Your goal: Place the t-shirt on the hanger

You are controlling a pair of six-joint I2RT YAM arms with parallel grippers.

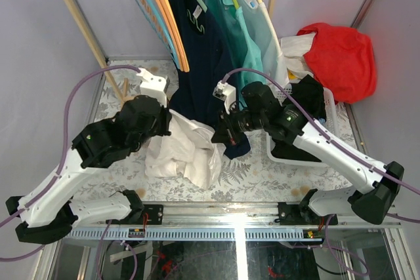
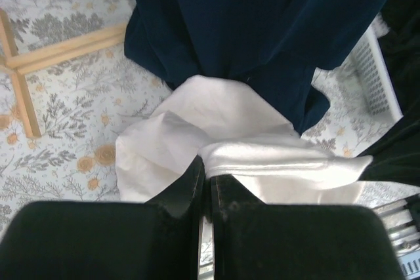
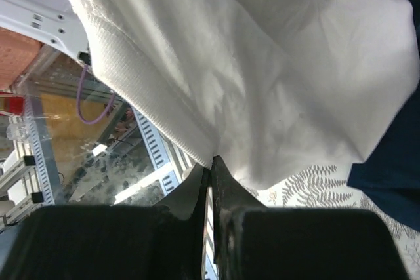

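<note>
Left hand (image 2: 205, 178): fingers pressed together, pinching a fold of the t-shirt (image 2: 216, 122).
Right hand (image 3: 211, 172): fingers closed on the t-shirt's ribbed edge.
The t-shirt: white, bunched, slung between both hands, lower part resting on the floral worktop (image 2: 65, 96).
Navy shirt (image 2: 262, 31): hangs just beyond the left hand, touching the t-shirt.

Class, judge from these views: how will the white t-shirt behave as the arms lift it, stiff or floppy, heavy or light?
Probably floppy: the t-shirt sags in folds between the left jaws and right jaws. Likely light: a narrow pinch of its edge at each seems enough to hold it up. Its loose lower part may drag on the table.
</note>
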